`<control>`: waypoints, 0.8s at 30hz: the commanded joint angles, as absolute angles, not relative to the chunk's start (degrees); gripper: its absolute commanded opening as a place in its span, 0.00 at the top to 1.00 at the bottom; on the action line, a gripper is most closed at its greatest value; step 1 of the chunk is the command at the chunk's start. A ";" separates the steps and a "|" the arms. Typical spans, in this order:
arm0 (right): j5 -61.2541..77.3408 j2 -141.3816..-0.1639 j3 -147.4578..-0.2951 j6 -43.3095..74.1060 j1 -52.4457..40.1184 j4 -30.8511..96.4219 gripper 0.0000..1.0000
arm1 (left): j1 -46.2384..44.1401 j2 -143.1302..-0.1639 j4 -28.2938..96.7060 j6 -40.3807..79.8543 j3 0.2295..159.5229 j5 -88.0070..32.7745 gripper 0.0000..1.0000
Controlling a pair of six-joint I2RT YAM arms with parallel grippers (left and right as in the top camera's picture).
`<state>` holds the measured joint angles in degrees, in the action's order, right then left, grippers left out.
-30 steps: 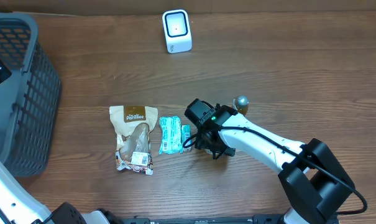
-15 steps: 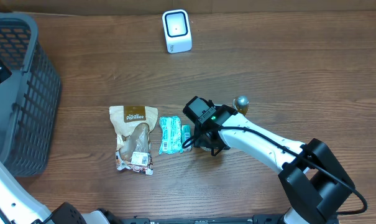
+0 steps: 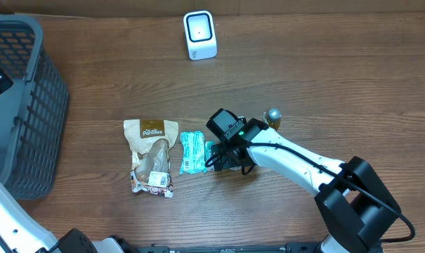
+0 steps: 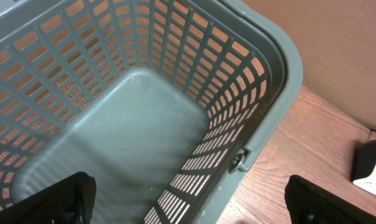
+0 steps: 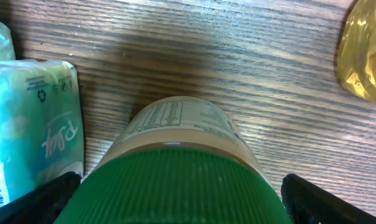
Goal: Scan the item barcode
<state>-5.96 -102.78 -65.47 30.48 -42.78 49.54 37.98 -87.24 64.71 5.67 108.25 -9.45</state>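
— From above, anything different from a second back?

— Barely. The right arm (image 3: 296,160) has nudged its wrist a touch closer to the packet (image 3: 192,152) and now hangs just beside it. The bag (image 3: 151,154), the scanner (image 3: 199,35) at the far edge of the tabletop (image 3: 324,70), the basket (image 3: 47,91) on the left and the gold blob (image 3: 272,116) haven't moved. What's under the wrist I can't see from here.

— And the left wrist camera?

— It looks down into the basket. The left jaws are spread wide with nothing between them, and a corner of the scanner shows at the right edge.

— Right wrist?

— There's the jar (image 5: 175,127), green lid toward the camera, printed label showing, on the tabletop and well apart from the scanner. It stands upright. The right jaws are spread wide, one tip either side of the lid, and I can't tell if they touch it. The packet is just left of the jar, with the gold blob off to the upper right.
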 commanded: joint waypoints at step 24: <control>-4.19 -102.89 -72.36 43.29 -40.84 52.99 0.00 | 37.85 -87.48 64.51 6.02 107.92 -10.11 0.00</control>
<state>-4.25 -102.83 -71.09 42.63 -40.95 53.52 37.98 -87.24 64.73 5.65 108.25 -9.47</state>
